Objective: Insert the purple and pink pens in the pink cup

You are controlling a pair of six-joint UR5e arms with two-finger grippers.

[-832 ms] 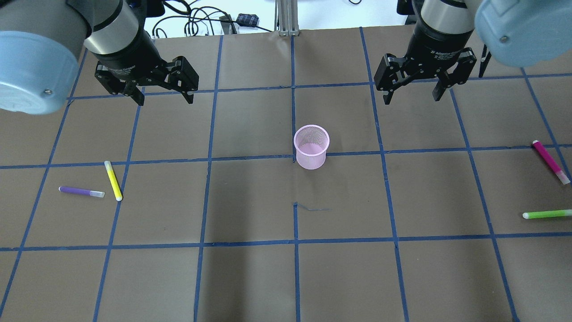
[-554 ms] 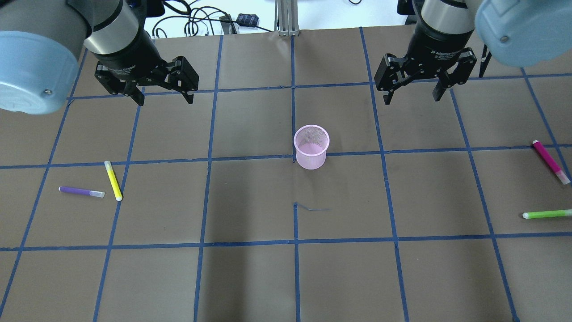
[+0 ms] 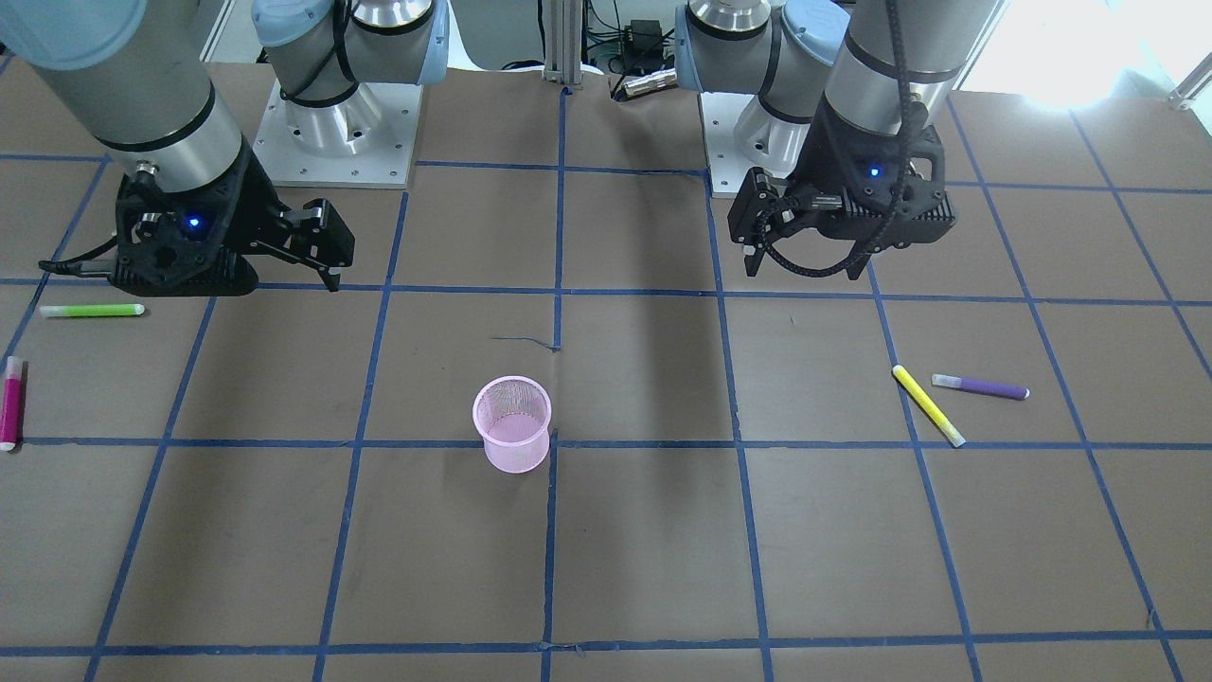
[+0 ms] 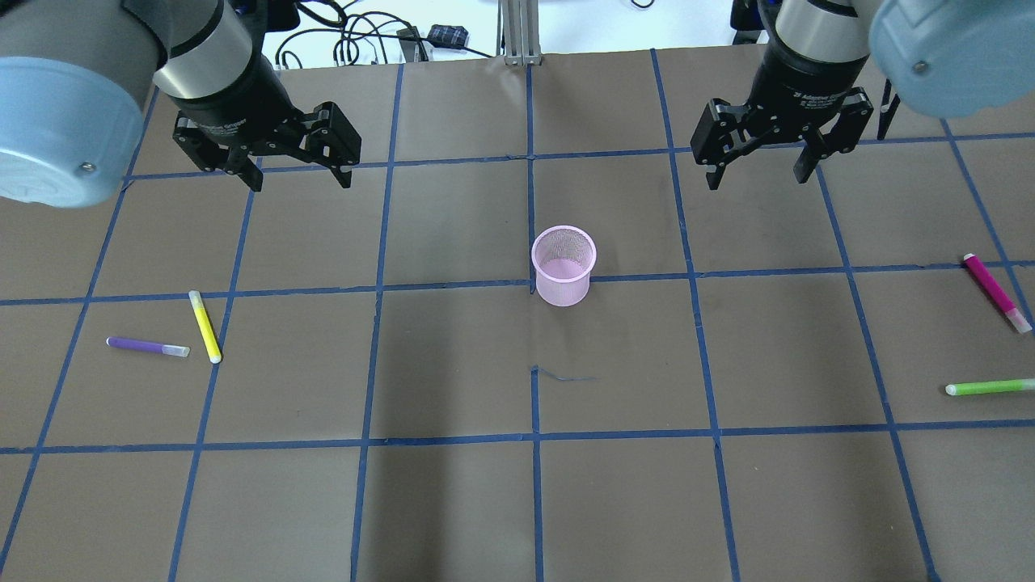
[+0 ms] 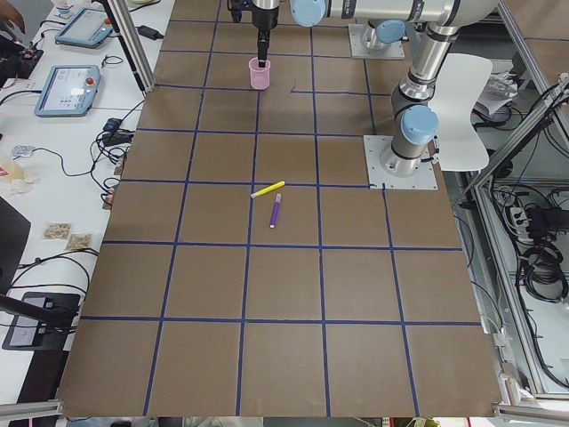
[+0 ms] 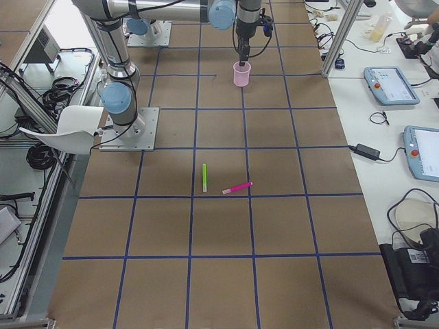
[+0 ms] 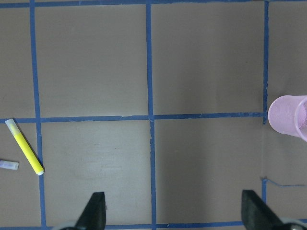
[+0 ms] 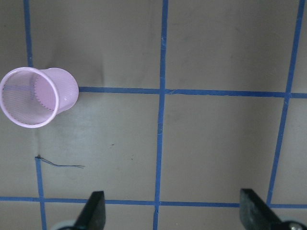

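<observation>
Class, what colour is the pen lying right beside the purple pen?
Yellow. The yellow pen lies just next to the purple pen, clearest in the overhead exterior view.

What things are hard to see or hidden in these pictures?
Purple pen: left wrist view, cut off by the left edge; only its clear end shows.
Pink cup: same view, partly cut off by the right edge.
Pink pen and green pen: outside the right wrist view's frame altogether.
Any print on the pens: too small in every view.
</observation>
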